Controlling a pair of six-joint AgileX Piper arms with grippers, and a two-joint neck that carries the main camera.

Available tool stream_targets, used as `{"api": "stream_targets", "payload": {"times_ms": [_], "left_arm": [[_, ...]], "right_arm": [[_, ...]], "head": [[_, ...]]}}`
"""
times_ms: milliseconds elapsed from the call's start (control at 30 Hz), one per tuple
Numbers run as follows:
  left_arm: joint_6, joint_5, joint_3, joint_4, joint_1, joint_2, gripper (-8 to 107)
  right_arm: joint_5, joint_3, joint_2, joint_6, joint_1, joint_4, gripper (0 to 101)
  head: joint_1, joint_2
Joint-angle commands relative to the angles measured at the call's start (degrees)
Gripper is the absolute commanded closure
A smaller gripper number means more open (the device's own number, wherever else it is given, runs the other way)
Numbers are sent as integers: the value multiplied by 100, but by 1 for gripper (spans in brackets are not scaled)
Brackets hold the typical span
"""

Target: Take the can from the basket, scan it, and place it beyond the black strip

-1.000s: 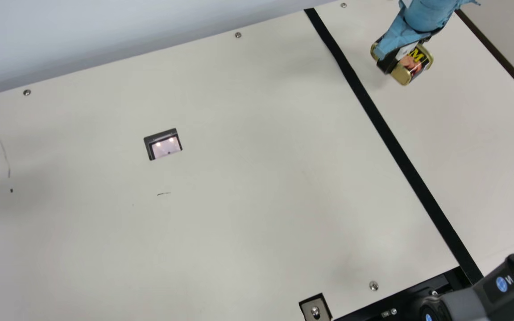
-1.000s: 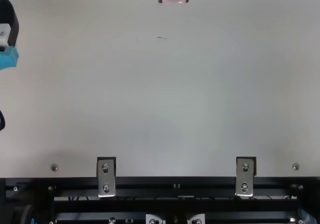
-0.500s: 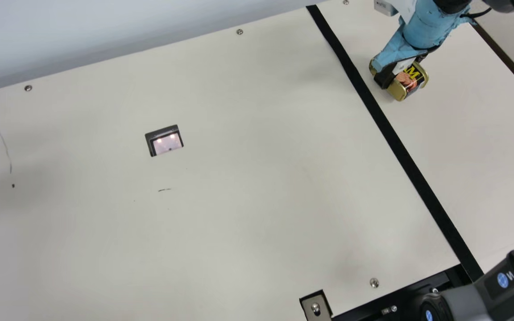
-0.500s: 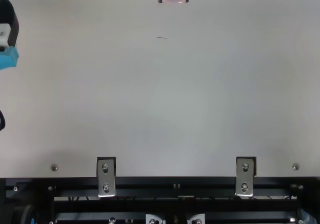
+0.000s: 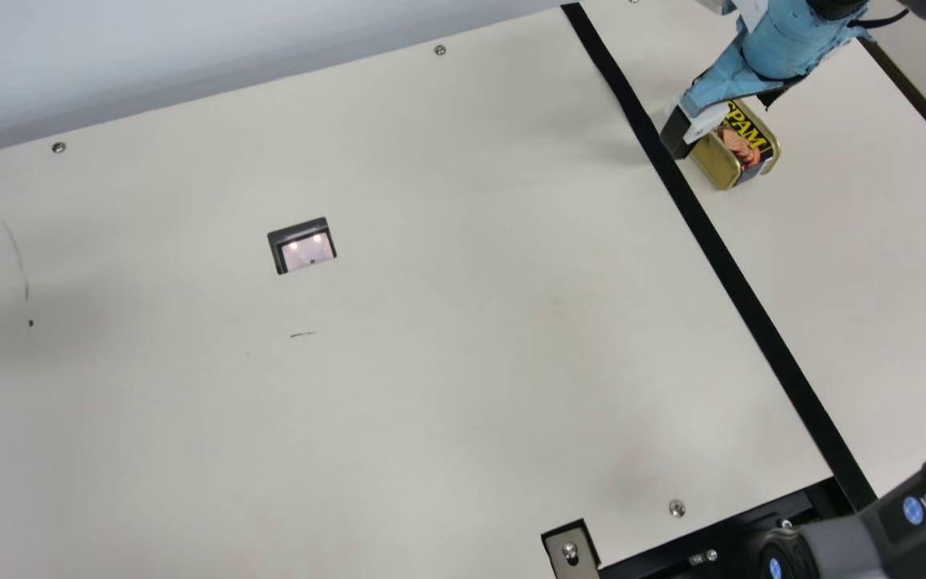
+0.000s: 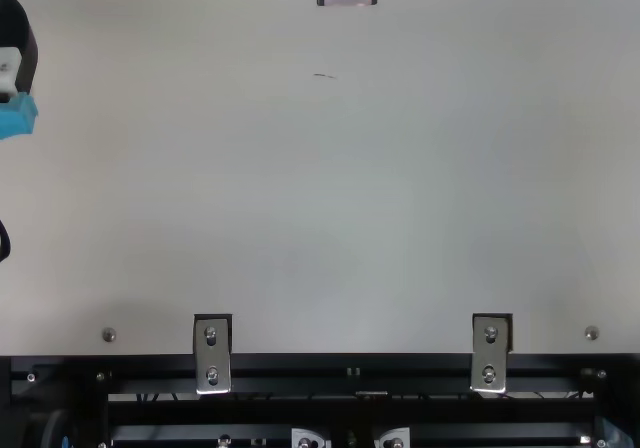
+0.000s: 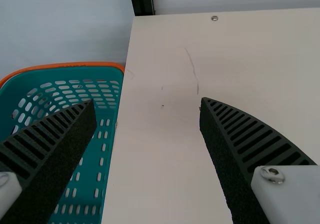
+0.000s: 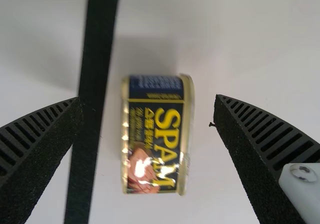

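Observation:
The can lies on its side on the table, just right of the black strip in the main view. My right gripper is around it there with fingers spread. In the right wrist view the can sits between the open fingers of my right gripper, with gaps on both sides; one finger overlaps the strip. A blue-covered part of my left gripper shows at the top view's left edge. In the left wrist view my left gripper is open and empty, near the teal basket.
A scanner window is set into the table left of the strip in the main view. Metal brackets and the black frame run along the near table edge. A pale wall stands behind the far edge.
My right gripper came down with the can beyond the strip, then opened and let it go onto the table. The main view has shifted slightly. My left arm has kept still.

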Motion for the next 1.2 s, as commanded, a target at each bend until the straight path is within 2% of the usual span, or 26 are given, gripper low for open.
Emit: {"api": "stream_targets", "payload": {"times_ms": [0,200,433,967,1133,1167], "left_arm": [[0,0,0,0,0,0,9],[0,0,0,0,0,0,9],[0,0,0,0,0,0,9],[0,0,0,0,0,0,9],[0,0,0,0,0,0,9],[0,0,0,0,0,0,9]], "right_arm": [[12,-91,-28,-90,69,174,0],[28,-359,-96,-280,345,640,0],[-119,-525,-174,-548,716,1341,0],[-610,-400,-425,-1220,1497,3352,0],[-755,-316,-507,-1287,1685,3656,0],[-769,-323,-499,-1284,1652,3549,0]], "head": [[-25,142],[-47,535],[-61,1131],[27,2003],[27,2003],[27,2003]]}}
